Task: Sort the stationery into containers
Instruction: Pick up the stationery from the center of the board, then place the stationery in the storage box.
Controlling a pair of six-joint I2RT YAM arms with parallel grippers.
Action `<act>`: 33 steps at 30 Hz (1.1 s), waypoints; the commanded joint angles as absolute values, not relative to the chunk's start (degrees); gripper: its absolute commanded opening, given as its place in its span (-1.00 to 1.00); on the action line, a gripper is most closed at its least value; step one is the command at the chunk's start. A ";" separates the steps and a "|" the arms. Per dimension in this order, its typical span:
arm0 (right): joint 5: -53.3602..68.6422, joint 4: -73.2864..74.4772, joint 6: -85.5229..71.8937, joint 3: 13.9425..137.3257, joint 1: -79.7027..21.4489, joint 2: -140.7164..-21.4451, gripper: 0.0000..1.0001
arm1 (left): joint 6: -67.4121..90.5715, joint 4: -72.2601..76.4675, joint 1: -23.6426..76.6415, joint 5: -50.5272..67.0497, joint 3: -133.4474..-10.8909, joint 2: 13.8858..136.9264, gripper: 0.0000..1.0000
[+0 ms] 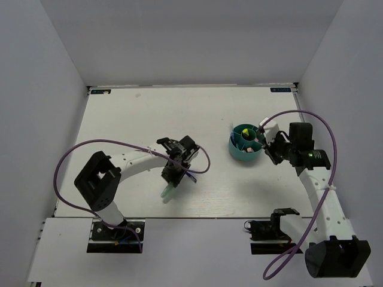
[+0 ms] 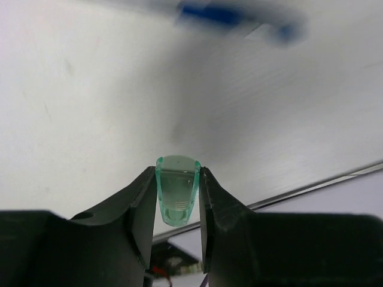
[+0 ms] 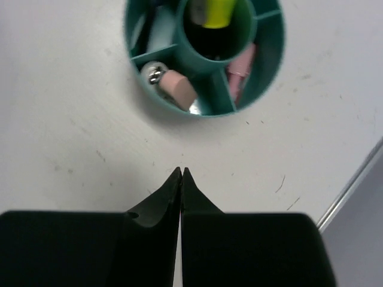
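Observation:
My left gripper is shut on a mint-green stubby piece, held between the fingertips above the table left of centre. In the left wrist view the gripper pinches the translucent piece by its sides. A blue pen lies blurred on the table beyond it, and it shows beside the gripper from above. The round teal tub stands right of centre. My right gripper is shut and empty just beside it. In the right wrist view the gripper is short of the tub, which holds a yellow-capped marker and pink pieces.
Purple cables loop off both arms. The table's near edge runs close behind the left gripper. White walls close in the table at the back and sides.

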State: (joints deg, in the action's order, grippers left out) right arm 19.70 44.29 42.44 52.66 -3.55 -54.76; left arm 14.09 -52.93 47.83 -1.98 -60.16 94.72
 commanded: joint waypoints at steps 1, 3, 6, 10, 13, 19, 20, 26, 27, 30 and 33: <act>7.35 29.63 19.19 49.58 -3.34 -51.16 -1.00 | 14.85 -52.91 52.10 -0.62 -71.70 89.56 -0.92; 0.45 28.74 9.42 49.48 -2.99 -50.71 -1.00 | 14.33 -50.37 54.21 -0.18 -78.19 89.91 -1.00; -6.75 27.26 3.10 49.05 -2.37 -50.63 -1.00 | 12.58 -44.40 56.77 1.40 -85.40 92.53 -1.00; -13.00 24.97 -3.67 46.85 -1.76 -49.22 -1.00 | 9.67 -31.52 58.80 2.19 -93.57 97.54 -1.00; -17.83 23.74 -6.75 45.62 -1.23 -48.43 -1.00 | 8.53 -19.15 59.33 3.42 -93.96 100.09 -1.00; -22.67 22.68 -8.52 43.86 -0.62 -46.93 -1.00 | 9.92 3.49 59.06 5.53 -93.59 106.16 -1.00; -22.68 22.76 -8.44 43.51 -0.70 -46.85 -1.00 | 10.37 4.73 58.98 5.45 -96.47 109.48 -1.00; -23.99 22.06 -7.74 42.80 0.97 -45.79 -1.00 | 17.04 11.42 57.13 6.77 -104.49 119.25 -1.00; -24.08 22.06 -7.73 42.80 0.97 -45.70 -1.00 | 17.66 12.64 57.22 6.85 -105.46 121.09 -1.00; -23.82 21.71 -7.38 42.45 1.05 -45.88 -1.00 | 19.77 13.27 56.78 6.68 -110.71 125.92 -1.00; -23.99 21.53 -7.12 42.28 0.97 -45.88 -1.00 | 19.95 12.13 56.43 6.24 -114.33 128.23 -0.98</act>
